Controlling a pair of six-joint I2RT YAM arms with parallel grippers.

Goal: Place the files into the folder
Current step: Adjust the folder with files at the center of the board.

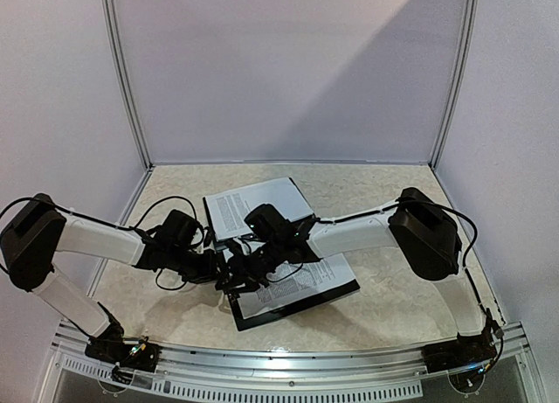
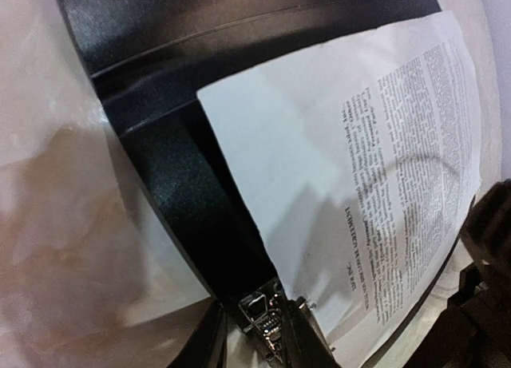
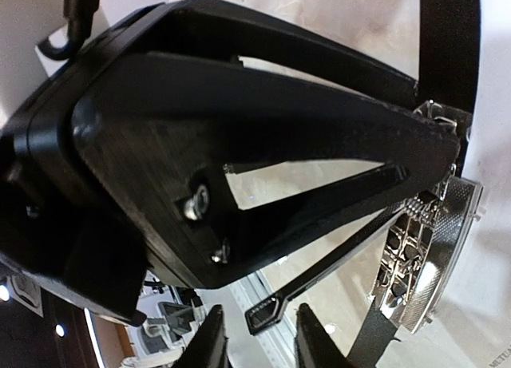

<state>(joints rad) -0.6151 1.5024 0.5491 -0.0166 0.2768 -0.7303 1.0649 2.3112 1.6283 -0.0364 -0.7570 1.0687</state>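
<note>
Eyeballing layout: open black folder (image 1: 301, 306) lay skewed on desk (image 1: 384, 193), one printed sheet (image 1: 306, 276) on it, second sheet (image 1: 253, 206) just behind. Metal clip (image 2: 267, 320) at folder's left end, under both arms. Clip sat between fingers of left gripper (image 2: 259, 344); right gripper (image 3: 255, 344) fingers apart. Couldn't tell if either was clamped. Print too small to read, no brand.

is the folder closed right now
No, the folder lies open, with a printed sheet resting on its inner face.

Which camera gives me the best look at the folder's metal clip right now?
Right wrist: the metal clip sits large and sharp at right. Left wrist shows the metal clip small, cropped at the bottom edge. In the top view the left gripper and right gripper cover it.
</note>
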